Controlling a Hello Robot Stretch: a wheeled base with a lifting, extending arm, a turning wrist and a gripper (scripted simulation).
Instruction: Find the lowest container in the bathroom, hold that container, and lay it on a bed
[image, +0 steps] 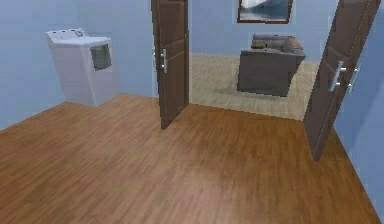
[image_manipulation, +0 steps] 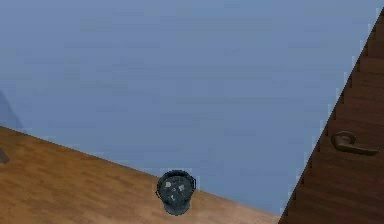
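Note:
The small dark round end of the robot's own arm, with pale bits on it, is above the wooden floor in front of the blue wall, low in the arm side view just left of the middle.
In the forward view a white washing machine (image: 81, 65) stands at the left wall. Two dark brown doors (image: 170, 60) (image: 337, 75) stand ajar and frame a doorway to a room with a light wooden floor and a grey sofa (image: 270, 65). A picture (image: 265, 10) hangs above the sofa. Another dark door with a handle (image_manipulation: 352, 143) fills the arm side view's right.

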